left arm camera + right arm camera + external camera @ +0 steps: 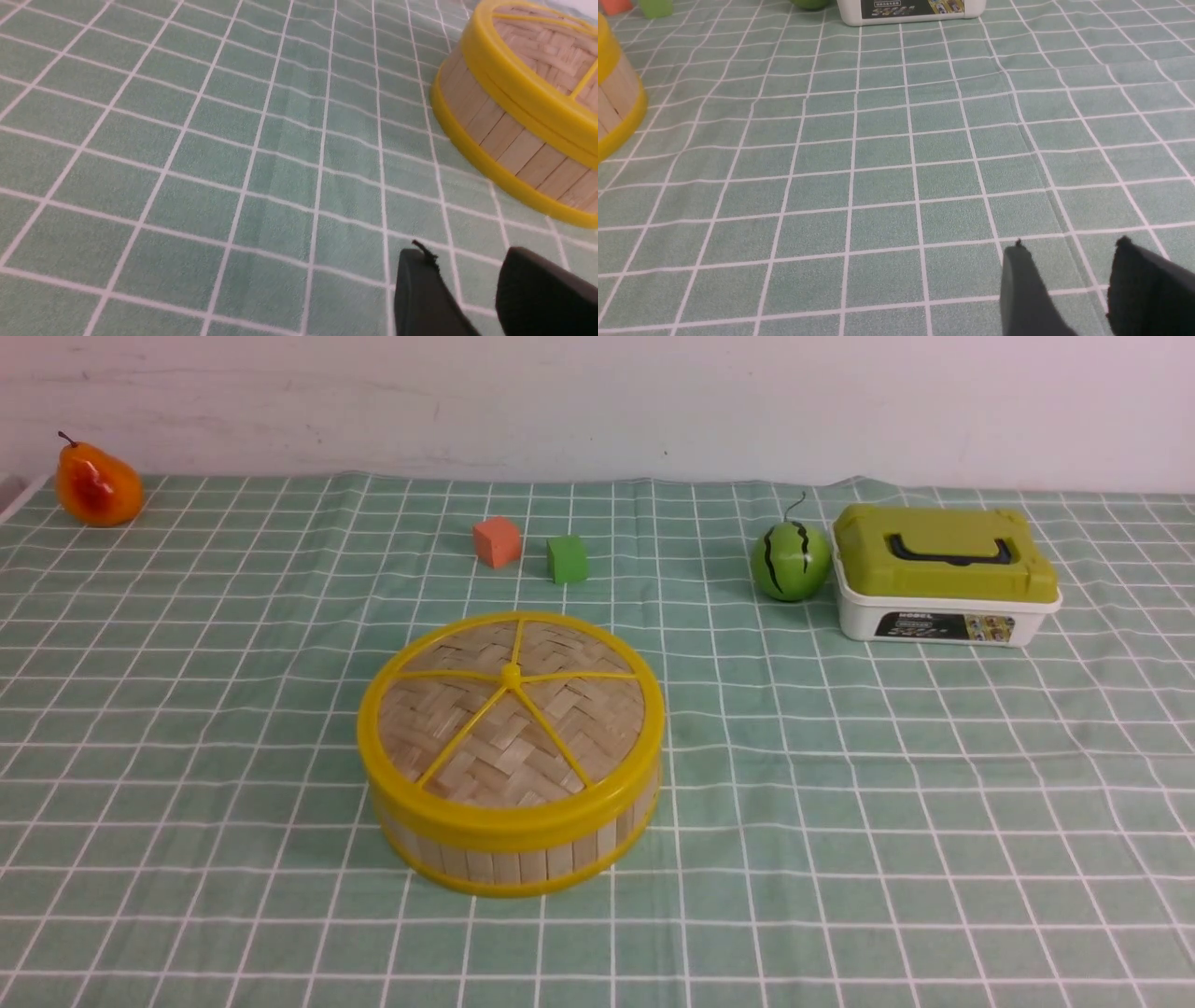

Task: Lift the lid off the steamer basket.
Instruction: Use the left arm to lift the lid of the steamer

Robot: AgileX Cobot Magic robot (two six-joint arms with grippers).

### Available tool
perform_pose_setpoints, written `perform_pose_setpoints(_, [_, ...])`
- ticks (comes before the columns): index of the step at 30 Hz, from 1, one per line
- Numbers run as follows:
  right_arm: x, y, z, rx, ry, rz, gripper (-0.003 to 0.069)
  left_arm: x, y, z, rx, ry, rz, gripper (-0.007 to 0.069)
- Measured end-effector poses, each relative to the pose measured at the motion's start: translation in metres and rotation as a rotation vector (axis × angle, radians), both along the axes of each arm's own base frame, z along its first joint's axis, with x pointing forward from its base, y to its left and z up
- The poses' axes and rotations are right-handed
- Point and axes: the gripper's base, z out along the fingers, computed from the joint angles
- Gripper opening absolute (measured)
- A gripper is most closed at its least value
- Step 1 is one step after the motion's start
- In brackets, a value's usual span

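The lid (512, 709), a woven bamboo disc with yellow rim, spokes and centre knob, sits flat on the steamer basket (509, 863) in the middle of the green checked cloth. Neither arm shows in the front view. In the left wrist view my left gripper (467, 256) is open and empty above the cloth, with the basket (504, 140) and the lid (546, 46) some way off. In the right wrist view my right gripper (1069, 249) is open and empty above bare cloth, and only an edge of the basket (616, 107) shows.
At the back stand an orange cube (497, 541), a green cube (567, 559), a toy watermelon (792, 561) and a white box with olive-green lid (943, 574). A toy pear (96, 483) lies far back left. The wall runs behind the table.
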Motion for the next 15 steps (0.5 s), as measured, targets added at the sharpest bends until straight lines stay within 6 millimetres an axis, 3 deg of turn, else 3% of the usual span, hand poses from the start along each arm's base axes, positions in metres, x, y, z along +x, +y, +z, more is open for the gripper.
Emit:
perform_pose_setpoints(4, [0.000,0.000,0.000,0.000,0.000,0.000,0.0241,0.002,-0.003,0.013,-0.320,-0.127,0.028,0.0238])
perform_pose_setpoints(5, [0.000,0.000,0.000,0.000,0.000,0.000,0.0241,0.003,-0.004,0.019,-0.524,-0.166,0.047,0.0238])
perform_pose_setpoints(10, [0.000,0.000,0.000,0.000,0.000,0.000,0.0241,0.003,-0.003,0.026,-1.026,-0.192,0.097,0.0238])
perform_pose_setpoints(15, [0.000,0.000,0.000,0.000,0.000,0.000,0.0241,0.003,-0.003,0.028,-1.223,-0.192,0.118,0.0238])
